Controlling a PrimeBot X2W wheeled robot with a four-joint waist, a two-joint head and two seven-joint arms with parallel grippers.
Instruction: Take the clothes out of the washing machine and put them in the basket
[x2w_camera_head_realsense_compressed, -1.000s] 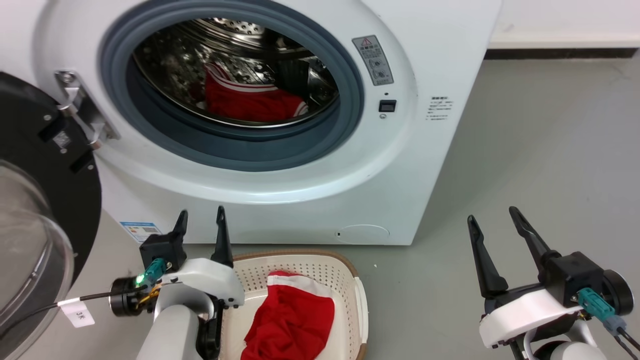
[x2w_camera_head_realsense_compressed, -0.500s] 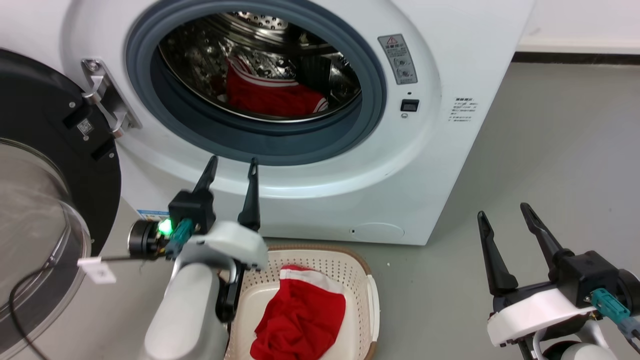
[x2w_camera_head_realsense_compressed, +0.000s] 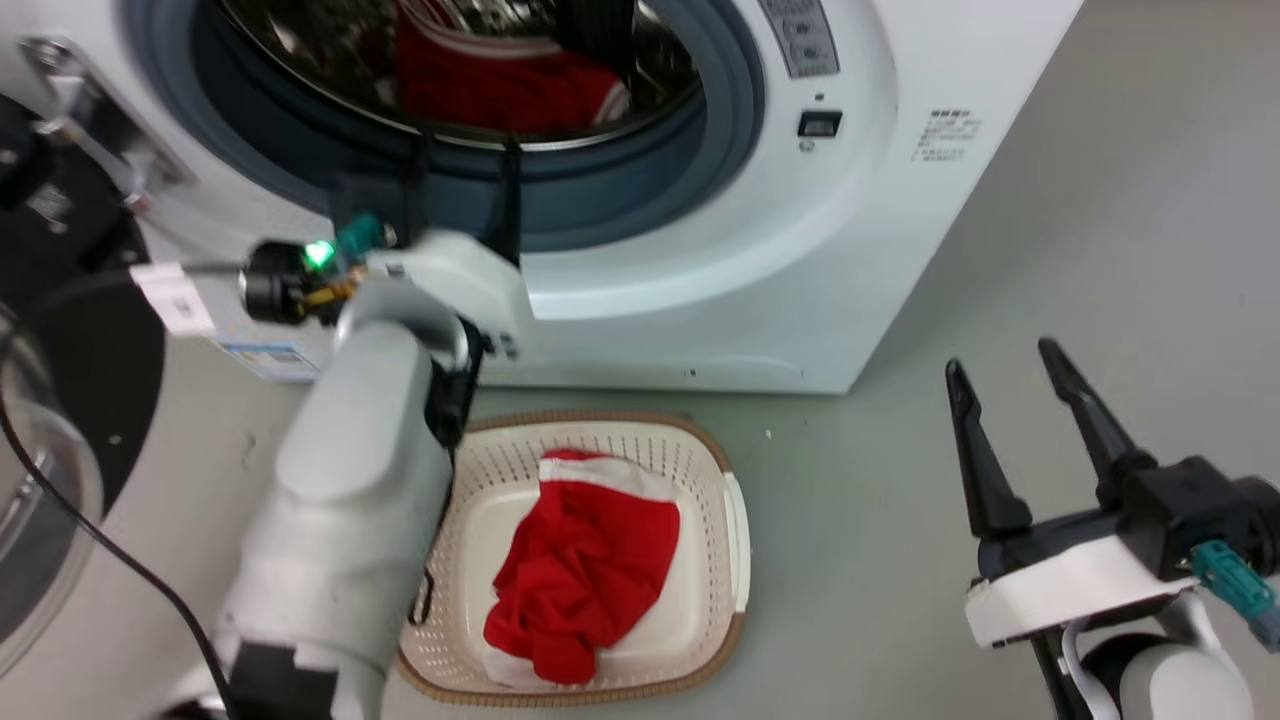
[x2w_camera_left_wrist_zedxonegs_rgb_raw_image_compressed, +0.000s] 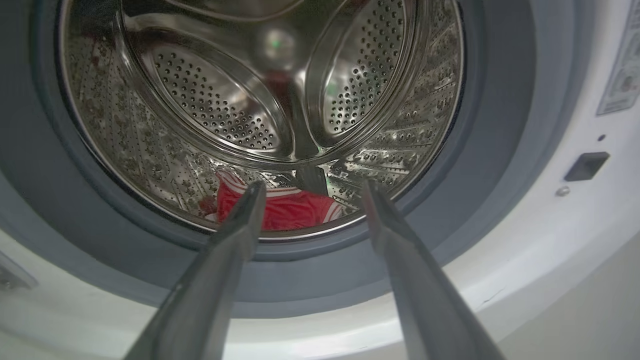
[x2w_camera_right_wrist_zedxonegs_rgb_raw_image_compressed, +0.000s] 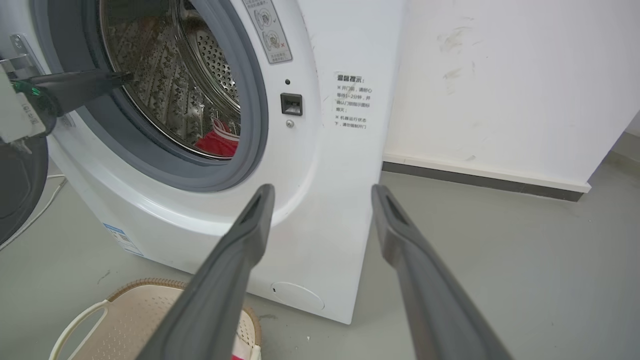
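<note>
The washing machine (x2w_camera_head_realsense_compressed: 780, 280) stands with its door swung open, and a red garment with white stripes (x2w_camera_head_realsense_compressed: 490, 85) lies at the bottom of its steel drum (x2w_camera_left_wrist_zedxonegs_rgb_raw_image_compressed: 225, 110). My left gripper (x2w_camera_head_realsense_compressed: 463, 150) is open, with nothing between its fingers. It is held in front of the lower grey gasket (x2w_camera_head_realsense_compressed: 640, 190), pointing into the porthole. In the left wrist view the left gripper (x2w_camera_left_wrist_zedxonegs_rgb_raw_image_compressed: 312, 186) frames the red garment (x2w_camera_left_wrist_zedxonegs_rgb_raw_image_compressed: 295, 212) deeper inside. The basket (x2w_camera_head_realsense_compressed: 720, 470) sits on the floor below the machine and holds another red garment (x2w_camera_head_realsense_compressed: 585, 570). My right gripper (x2w_camera_head_realsense_compressed: 1000, 357) hangs open and empty at the lower right.
The open black-rimmed glass door (x2w_camera_head_realsense_compressed: 60, 300) stands at the left, close to my left arm. A black cable (x2w_camera_head_realsense_compressed: 100, 540) trails beside that arm. Grey floor (x2w_camera_head_realsense_compressed: 1050, 250) stretches to the right of the machine, ending at a white wall (x2w_camera_right_wrist_zedxonegs_rgb_raw_image_compressed: 500, 75) with a dark skirting.
My left arm has risen from beside the basket up to the porthole's lower gasket. The head camera has also tilted, shifting the whole picture. The right gripper keeps its place, still open.
</note>
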